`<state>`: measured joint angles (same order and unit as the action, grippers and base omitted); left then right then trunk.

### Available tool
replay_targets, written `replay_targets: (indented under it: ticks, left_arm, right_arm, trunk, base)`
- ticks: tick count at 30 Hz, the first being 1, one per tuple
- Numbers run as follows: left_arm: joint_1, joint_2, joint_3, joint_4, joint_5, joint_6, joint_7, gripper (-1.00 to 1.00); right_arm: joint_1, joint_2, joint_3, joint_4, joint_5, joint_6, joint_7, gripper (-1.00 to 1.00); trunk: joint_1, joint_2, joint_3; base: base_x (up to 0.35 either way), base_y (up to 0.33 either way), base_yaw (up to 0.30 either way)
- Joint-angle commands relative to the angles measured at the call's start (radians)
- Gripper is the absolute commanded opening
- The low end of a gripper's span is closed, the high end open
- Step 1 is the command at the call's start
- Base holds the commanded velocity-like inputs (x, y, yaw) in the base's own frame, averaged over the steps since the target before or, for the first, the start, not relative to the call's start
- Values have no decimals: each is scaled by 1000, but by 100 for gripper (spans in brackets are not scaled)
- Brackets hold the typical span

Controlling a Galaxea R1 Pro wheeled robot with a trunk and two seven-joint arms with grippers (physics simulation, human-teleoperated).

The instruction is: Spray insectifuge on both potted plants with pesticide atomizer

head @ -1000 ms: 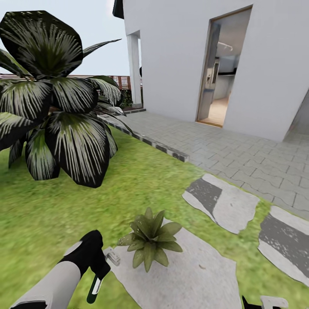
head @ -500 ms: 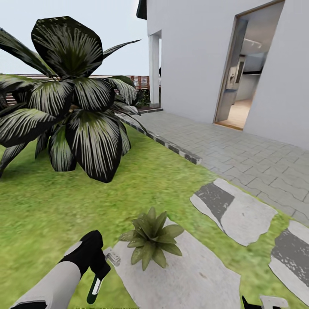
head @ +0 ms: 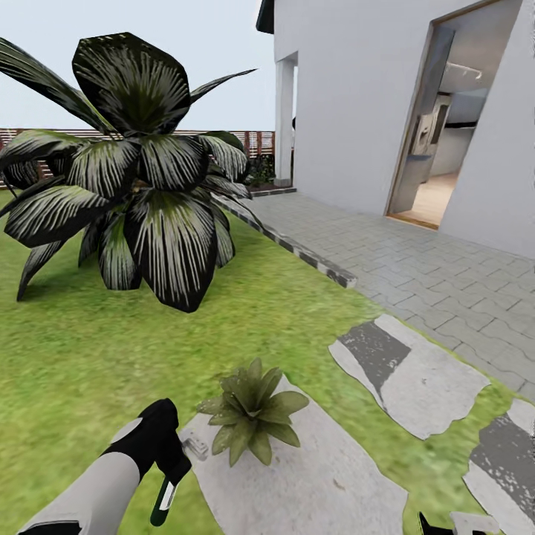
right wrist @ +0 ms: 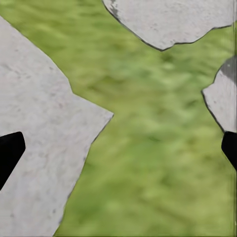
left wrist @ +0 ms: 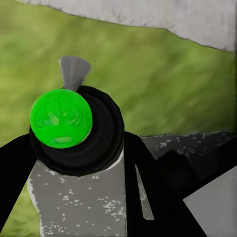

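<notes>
One potted plant [head: 251,412], a small rosette of pointed green leaves, stands on a pale stepping stone [head: 319,483] in the garden lawn; its pot is hidden under the leaves. Just to its left, my left gripper [head: 169,461] is shut on the pesticide atomizer [head: 165,501], whose grey nozzle [head: 195,446] points toward the plant. The left wrist view shows the atomizer [left wrist: 74,148] close up: green round top, black collar, black fingers [left wrist: 158,197] on both sides. My right gripper [right wrist: 118,148] hangs open over grass and stone, its tips far apart; it peeks in at the head view's lower edge [head: 446,524].
A big dark shrub [head: 141,193] with white-striped leaves rises on the lawn behind the plant. More stepping stones [head: 412,375] lie to the right. A paved walk [head: 416,267] runs along the white house with its open doorway [head: 438,134]. A wooden fence [head: 253,141] closes the far side.
The whole picture has shifted right, so the camera has turned left; the shrub and house sit further right. Both arms keep their places in the view, and the left grip is unchanged.
</notes>
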<state>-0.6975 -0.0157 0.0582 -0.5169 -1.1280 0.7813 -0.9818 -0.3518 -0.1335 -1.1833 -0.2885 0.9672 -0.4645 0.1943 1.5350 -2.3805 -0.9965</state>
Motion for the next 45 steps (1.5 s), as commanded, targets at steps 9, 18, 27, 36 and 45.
replay_targets:
  ticks: [9,18,27,36,45]
  left_arm:
    - [0,0,6,-2,-9,6,-7,-100]
    - [-13,2,-3,-4,-17,72,-52,-100]
    - [-15,6,-50,-14,-91,126,-180,-100]
    - [-23,6,-52,-18,-101,127,-254,-100]
    - [-25,3,-54,-19,-101,125,-253,-100]
  right_arm:
    - [-1,0,-7,0,2,-3,8,100]
    - [-1,0,-7,0,3,-3,8,100]
    - [-1,0,-9,0,2,-3,8,100]
    - [-1,0,-8,0,2,-3,8,100]
    - [-1,0,-9,0,2,-3,7,100]
  trunk:
    - [0,0,-1]
    - [0,0,-1]
    - [0,0,-1]
    - [0,0,-1]
    - [0,0,-1]
  base:
    - [0,-273,49]
    - [-45,-134,270]
    - [-1,-1,106]
    - [2,-1,92]
    - [116,-211,6]
